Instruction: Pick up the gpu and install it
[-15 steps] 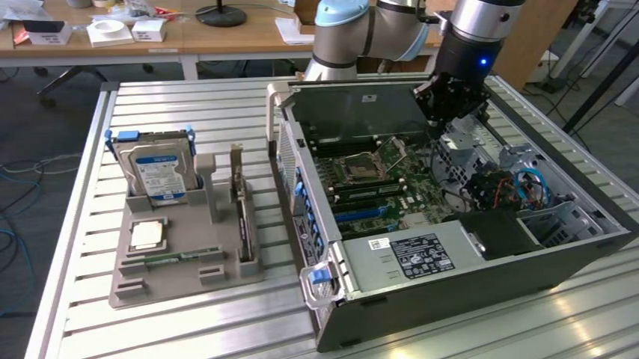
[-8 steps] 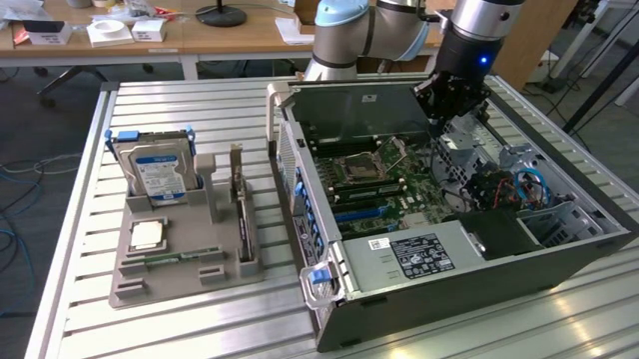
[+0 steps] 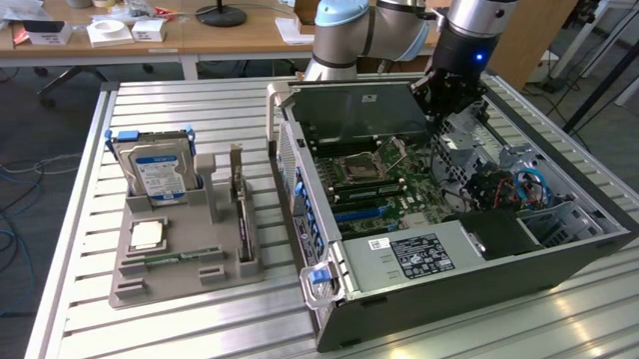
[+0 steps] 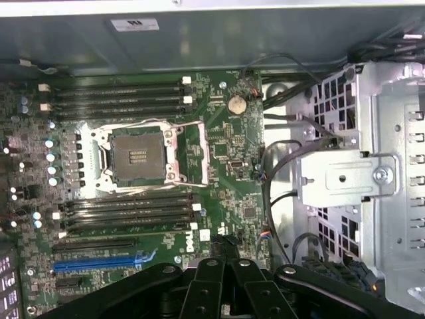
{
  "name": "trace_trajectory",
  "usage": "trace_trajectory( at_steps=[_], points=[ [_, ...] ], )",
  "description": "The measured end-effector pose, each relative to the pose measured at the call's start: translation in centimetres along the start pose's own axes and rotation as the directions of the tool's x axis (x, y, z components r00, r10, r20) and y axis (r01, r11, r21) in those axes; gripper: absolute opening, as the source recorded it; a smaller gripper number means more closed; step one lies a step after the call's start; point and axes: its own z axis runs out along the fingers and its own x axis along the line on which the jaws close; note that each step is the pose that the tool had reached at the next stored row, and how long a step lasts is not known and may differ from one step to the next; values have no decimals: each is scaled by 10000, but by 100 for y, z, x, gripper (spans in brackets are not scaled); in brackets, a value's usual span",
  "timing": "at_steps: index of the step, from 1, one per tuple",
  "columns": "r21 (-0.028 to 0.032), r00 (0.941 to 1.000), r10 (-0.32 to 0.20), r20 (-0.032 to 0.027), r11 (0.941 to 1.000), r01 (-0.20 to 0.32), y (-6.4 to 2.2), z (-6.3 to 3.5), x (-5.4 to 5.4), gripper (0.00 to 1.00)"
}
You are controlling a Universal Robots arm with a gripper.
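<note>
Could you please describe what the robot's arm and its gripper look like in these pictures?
The silver-grey tubular robot arm has light blue caps at its bulky joints and a black wrist section carrying a small lit blue indicator. Below it hangs the black gripper. In the wrist view the black gripper shows glossy black linkage bars joined by round silver pivot pins.

The table (image 3: 179, 329) is ribbed bare metal, dull silver with a soft sheen. The case (image 3: 479, 295) is matt dark grey sheet metal, and its drive cage (image 4: 372, 173) is bright perforated steel. The motherboard (image 4: 226, 133) is glossy green with a shiny metal socket frame (image 4: 189, 149). The tray (image 3: 185, 265) looks like matt grey plastic. The gripper (image 4: 222, 282) is matt black. The desk (image 3: 200, 37) behind is smooth pale wood.
</note>
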Motion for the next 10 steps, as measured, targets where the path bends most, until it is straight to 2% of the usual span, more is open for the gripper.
trace_trajectory(
  at_steps=[10],
  points=[
    [1,10000,3,-3,10000,-3,-22,-18,435,10]
  ],
)
